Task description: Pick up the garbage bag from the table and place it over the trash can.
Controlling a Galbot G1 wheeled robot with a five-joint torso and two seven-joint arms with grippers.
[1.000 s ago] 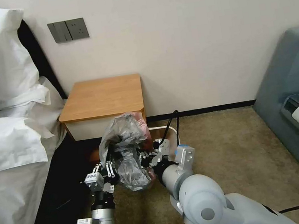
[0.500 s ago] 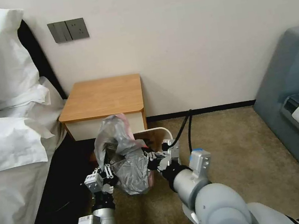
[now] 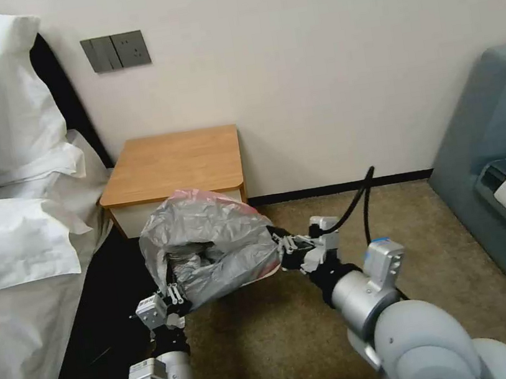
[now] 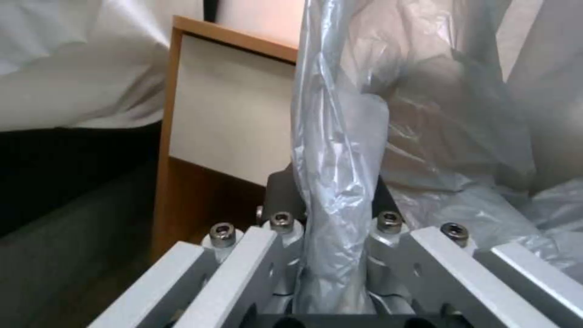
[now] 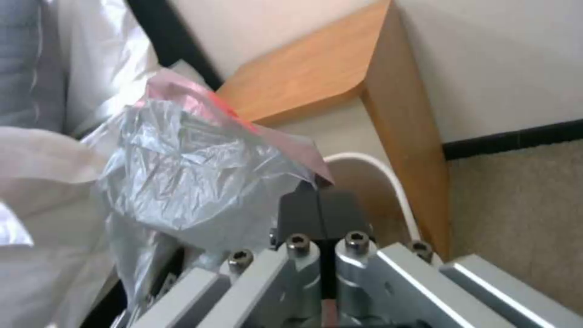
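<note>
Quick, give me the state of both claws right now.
Left claw: shut on the garbage bag.
Right claw: shut on the garbage bag's opposite edge.

The stretched garbage bag [image 3: 211, 245] is covering nearly all of the trash can [image 5: 370, 166], leaving one curved strip of rim showing beside the table [image 3: 177, 162]. The bag is also hiding the left gripper's [image 4: 331, 228] fingertips and the table's front lower edge.
</note>
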